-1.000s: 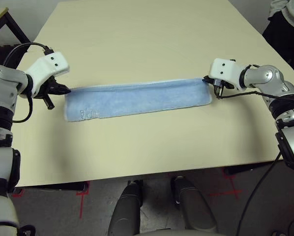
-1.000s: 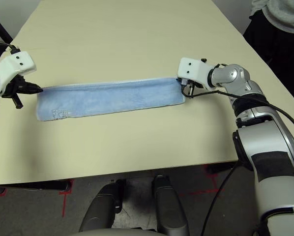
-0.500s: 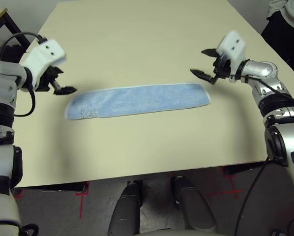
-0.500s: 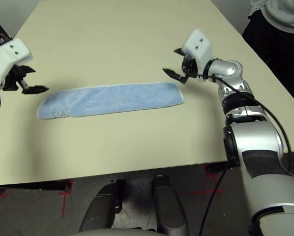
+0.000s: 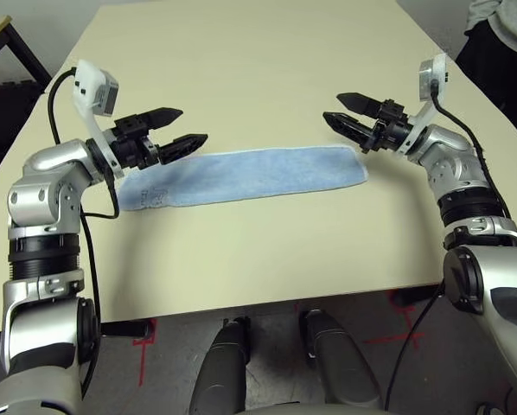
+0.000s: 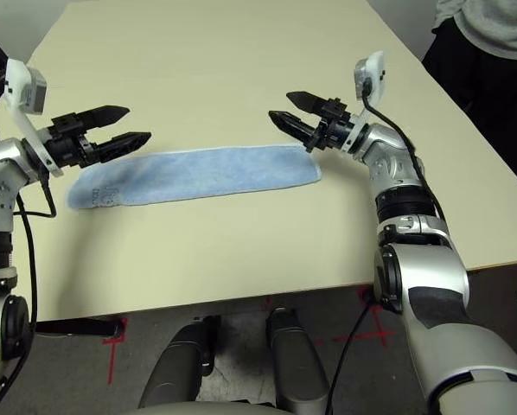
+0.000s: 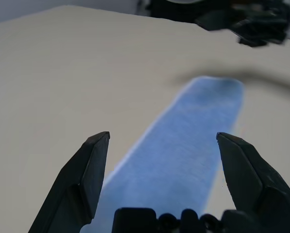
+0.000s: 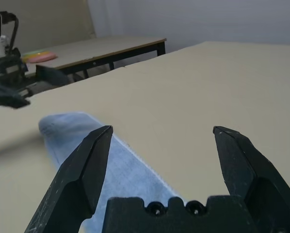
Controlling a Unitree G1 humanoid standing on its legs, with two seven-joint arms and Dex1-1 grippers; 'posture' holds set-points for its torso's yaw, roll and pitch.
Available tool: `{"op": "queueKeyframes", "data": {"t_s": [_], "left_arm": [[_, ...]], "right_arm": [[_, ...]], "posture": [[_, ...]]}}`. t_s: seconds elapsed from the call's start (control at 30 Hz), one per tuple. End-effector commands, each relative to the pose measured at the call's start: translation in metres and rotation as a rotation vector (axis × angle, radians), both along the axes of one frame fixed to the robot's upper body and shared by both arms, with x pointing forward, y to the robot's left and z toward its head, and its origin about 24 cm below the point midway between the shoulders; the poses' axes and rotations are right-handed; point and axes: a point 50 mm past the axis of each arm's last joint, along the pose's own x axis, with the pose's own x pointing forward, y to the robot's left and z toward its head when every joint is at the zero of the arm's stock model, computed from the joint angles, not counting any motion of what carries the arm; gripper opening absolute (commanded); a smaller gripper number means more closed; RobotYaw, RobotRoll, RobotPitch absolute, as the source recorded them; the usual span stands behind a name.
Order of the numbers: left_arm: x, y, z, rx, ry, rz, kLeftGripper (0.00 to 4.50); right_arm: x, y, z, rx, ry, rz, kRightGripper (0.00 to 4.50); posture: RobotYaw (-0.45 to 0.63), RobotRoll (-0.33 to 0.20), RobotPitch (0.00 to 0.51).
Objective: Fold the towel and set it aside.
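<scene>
Both grippers [image 5: 182, 127] [image 5: 338, 110] open over flat, long terry towel [image 5: 241, 175].

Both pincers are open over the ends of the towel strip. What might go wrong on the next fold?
1. The towel lies flat in a long narrow strip; a pincer may catch only its top layer.
2. The left pincer and right pincer point at each other, so they may collide when the ends meet.

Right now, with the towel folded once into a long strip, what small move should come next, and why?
Probably lower the right hand onto its end of the towel and grip there. The towel lies flat as a long strip on the table, and both hands, the left hand too, hover open over its ends, holding nothing.
</scene>
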Motion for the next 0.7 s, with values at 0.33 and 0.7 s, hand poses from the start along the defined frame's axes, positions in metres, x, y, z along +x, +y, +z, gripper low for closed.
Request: {"op": "queueKeyframes", "data": {"t_s": [0.33, 0.7], "left_arm": [[-0.015, 0.006, -0.048, 0.118, 0.075, 0.023, 4.48], [-0.019, 0.018, -0.073, 0.133, 0.003, 0.043, 4.48]], "right_arm": [[-0.01, -0.001, -0.014, -0.077, 0.065, 0.077, 4.49], [-0.043, -0.031, -0.032, -0.016, 0.206, 0.086, 4.49]], "posture": [[0.02, 0.0, 0.173], [0.0, 0.0, 0.189]]}}
